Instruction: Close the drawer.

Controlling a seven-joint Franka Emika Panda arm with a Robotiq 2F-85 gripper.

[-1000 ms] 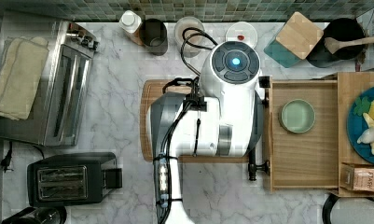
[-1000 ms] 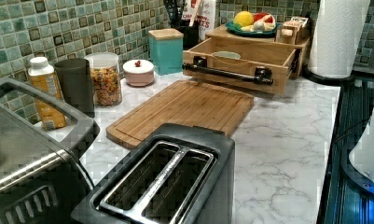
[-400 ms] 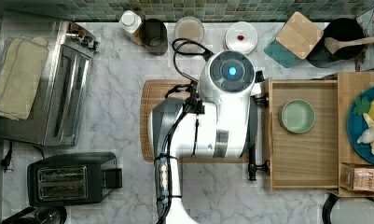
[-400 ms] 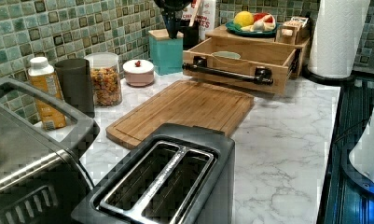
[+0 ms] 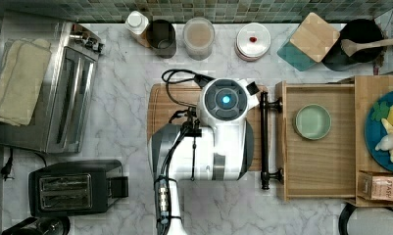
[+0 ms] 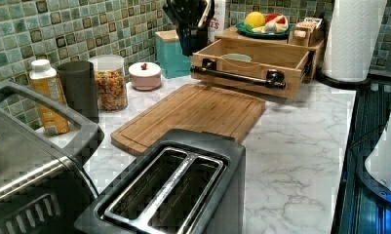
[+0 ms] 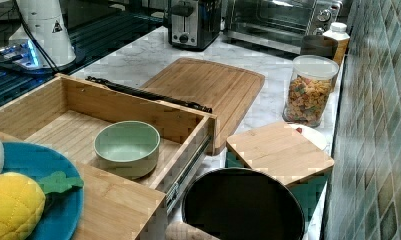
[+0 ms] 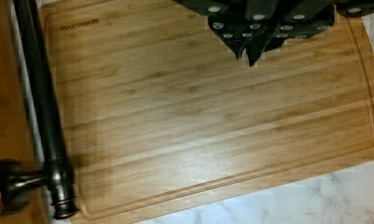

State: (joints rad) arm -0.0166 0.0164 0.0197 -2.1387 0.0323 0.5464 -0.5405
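Drawer (image 5: 321,161): I see it pulled open at the counter's right end in the top view, holding a green bowl (image 5: 312,121).
Handle (image 5: 264,139): long axis along the cutting board's (image 8: 212,116) edge, facing it.
Gripper (image 8: 250,49): fingertips pressed together above the board; upper part cut off.

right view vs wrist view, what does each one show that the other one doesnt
Only the right view looks into the open drawer, where a green bowl sits, and takes in the cereal jar, the toaster and the toaster oven. Only the wrist view shows the dark pincer above the cutting board, and the board's printed corner mark. Both share the cutting board, the drawer's black bar handle and the marble counter.
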